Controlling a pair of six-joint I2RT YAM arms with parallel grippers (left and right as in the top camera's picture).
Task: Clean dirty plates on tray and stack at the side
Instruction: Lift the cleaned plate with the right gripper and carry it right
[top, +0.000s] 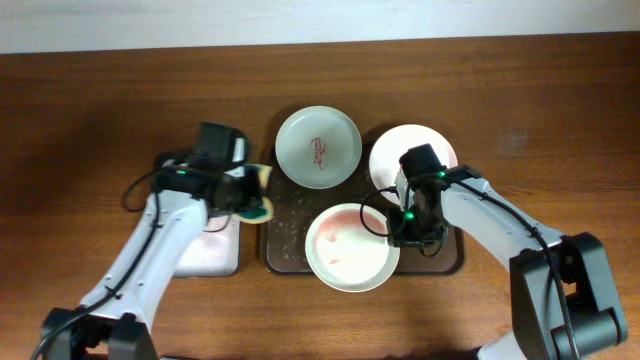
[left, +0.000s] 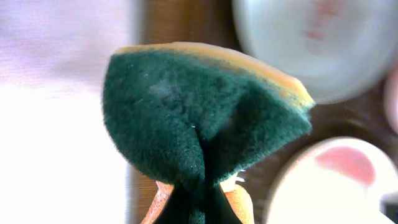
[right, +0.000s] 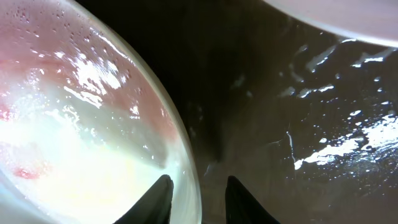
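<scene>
Three plates lie on the dark wet tray (top: 285, 240). A pale green plate (top: 318, 147) at the back carries a red sauce squiggle. A white plate (top: 425, 145) sits at the back right, partly under my right arm. A front plate (top: 345, 250) with a wet pink smear overhangs the tray's front rim. My right gripper (top: 403, 228) straddles that plate's right rim; in the right wrist view its fingers (right: 198, 183) close on the plate (right: 81, 112). My left gripper (top: 245, 190) is shut on a green-and-yellow sponge (left: 199, 118), held left of the tray.
A smaller white-lined sponge tray (top: 215, 250) lies left of the dark tray, under my left arm. Brown wooden table surrounds both. The dark tray floor (right: 280, 93) is wet with suds.
</scene>
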